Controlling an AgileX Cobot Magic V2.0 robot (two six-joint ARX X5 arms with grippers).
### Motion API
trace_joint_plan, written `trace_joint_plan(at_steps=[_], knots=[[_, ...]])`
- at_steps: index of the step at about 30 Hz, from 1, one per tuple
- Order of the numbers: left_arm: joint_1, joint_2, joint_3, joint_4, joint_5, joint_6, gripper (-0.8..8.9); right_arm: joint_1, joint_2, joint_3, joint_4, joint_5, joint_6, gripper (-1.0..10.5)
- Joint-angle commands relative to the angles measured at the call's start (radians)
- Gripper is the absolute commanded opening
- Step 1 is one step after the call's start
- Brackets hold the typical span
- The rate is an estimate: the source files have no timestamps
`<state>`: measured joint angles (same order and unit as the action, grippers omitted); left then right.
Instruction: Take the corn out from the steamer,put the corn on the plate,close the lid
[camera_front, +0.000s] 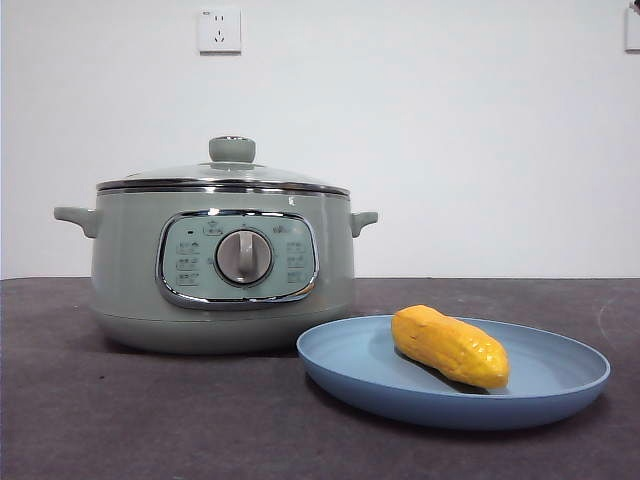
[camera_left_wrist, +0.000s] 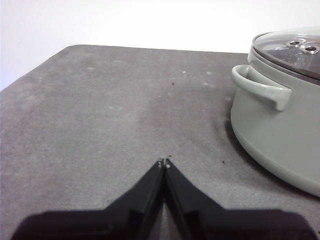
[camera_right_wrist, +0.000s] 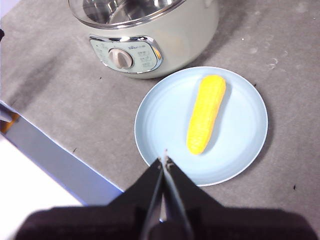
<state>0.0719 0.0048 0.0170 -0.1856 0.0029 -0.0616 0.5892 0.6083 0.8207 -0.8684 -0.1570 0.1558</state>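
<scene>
Nearest in the front view, at lower right of the frame, a light blue plate (camera_front: 560, 395) sits on the dark grey table (camera_front: 100, 420), and the yellow-orange corn (camera_front: 450, 346) lies on its side in it, slanting across the middle, resting flat so it cannot roll off the raised rim. Behind and to the left stands the sage-green steamer (camera_front: 125, 270), its silver dial (camera_front: 243, 257) facing forward. The glass lid (camera_front: 225, 176) sits level on the pot with its green knob on top, so the task looks finished. In the right wrist view the right gripper (camera_right_wrist: 164, 161) hangs above the plate's edge, jaws pressed together and holding nothing. In the left wrist view the left gripper (camera_left_wrist: 164, 162), likewise closed and empty, hovers over bare table beside the steamer's handle (camera_left_wrist: 262, 90).
</scene>
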Motion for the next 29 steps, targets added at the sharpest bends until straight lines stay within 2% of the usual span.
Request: trace_joint_plan(at_steps=[1, 13, 14, 17, 19, 22, 25, 29], knots=[[0.004, -0.003, -0.014, 0.005, 0.000, -0.006, -0.04, 0.002, 0.000, -0.010, 0.003, 0.003, -0.008, 0.0], [0.004, -0.003, -0.014, 0.005, 0.000, -0.006, -0.04, -0.012, -0.008, -0.010, 0.006, 0.011, -0.024, 0.0], [0.004, -0.003, -0.014, 0.005, 0.000, -0.006, -0.04, -0.035, -0.026, -0.010, 0.008, 0.029, -0.055, 0.0], [0.004, -0.003, -0.014, 0.005, -0.001, -0.006, -0.04, -0.129, -0.068, -0.010, 0.042, 0.022, -0.061, 0.0], [0.004, -0.003, -0.014, 0.005, -0.001, -0.006, -0.04, -0.223, -0.107, -0.011, 0.090, 0.001, -0.059, 0.0], [0.004, -0.003, -0.014, 0.005, 0.000, -0.006, -0.04, -0.357, -0.167, -0.019, 0.164, 0.000, -0.104, 0.0], [0.004, -0.003, -0.014, 0.005, -0.001, -0.006, -0.04, -0.467, -0.230, -0.063, 0.285, -0.001, -0.169, 0.0], [0.004, -0.003, -0.014, 0.005, 0.000, -0.006, -0.04, -0.543, -0.335, -0.224, 0.513, 0.000, -0.179, 0.0]])
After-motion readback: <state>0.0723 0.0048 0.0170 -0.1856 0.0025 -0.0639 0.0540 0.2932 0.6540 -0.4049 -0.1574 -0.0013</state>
